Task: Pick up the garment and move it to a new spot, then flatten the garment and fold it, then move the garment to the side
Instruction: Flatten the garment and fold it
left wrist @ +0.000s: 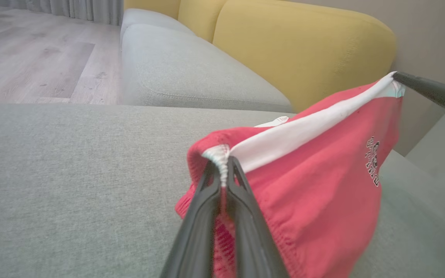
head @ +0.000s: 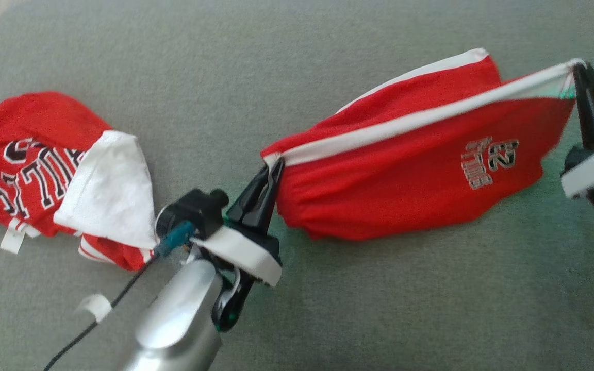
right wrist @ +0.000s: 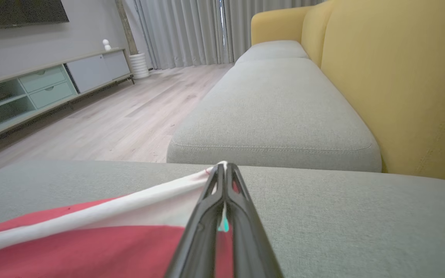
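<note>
Nearest the robot, the left tool (head: 271,172) has its two dark fingers pinched together on one end of the garment's white side stripe. The left wrist view shows the bunched white stripe squeezed between them. From that grip the red garment (head: 405,170) runs away to the right and farther off. The stripe is pulled into a taut line and the red cloth sags below it, its lower edge apparently brushing the grey seat cushion (head: 328,309).

At the far right end, the right tool (head: 578,69) is likewise clamped tight on the other end of the stripe.

The garment's long axis therefore lies straight between the two tools, near-left to far-right, and each arm has its own end. Laying it flat probably calls for lowering both ends together while holding that tension. Bare cushion lies on the near side of the cloth.

Off to the left, well apart, a crumpled red and white jersey (head: 34,154) rests on the same cushion.

Beyond are a further grey seat (right wrist: 276,112), a yellow backrest (left wrist: 303,46), a pale wooden floor (right wrist: 129,116), a low cabinet (right wrist: 52,81) and grey curtains (right wrist: 191,31).
</note>
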